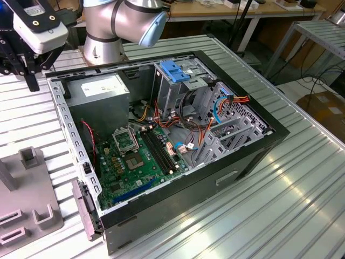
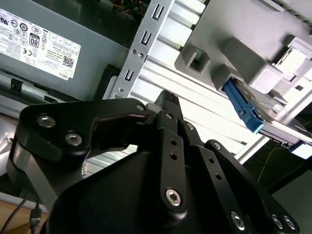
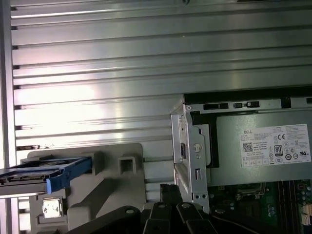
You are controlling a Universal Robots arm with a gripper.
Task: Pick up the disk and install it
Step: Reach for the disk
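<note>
Beside the open computer case (image 1: 178,200), the gripper (image 2: 165,100) hangs over the worktop (image 1: 302,178), jaws pinched together and empty. The disk (image 3: 44,176) rests in a grey holder (image 3: 117,195) nearby, its blue-framed end toward the jaws.

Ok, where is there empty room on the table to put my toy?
The wide ribbed table on the exterior view's right of the computer case is bare. Inside the case it is crowded with cables and a circuit board; a grey holder sits on the exterior view's left.
</note>
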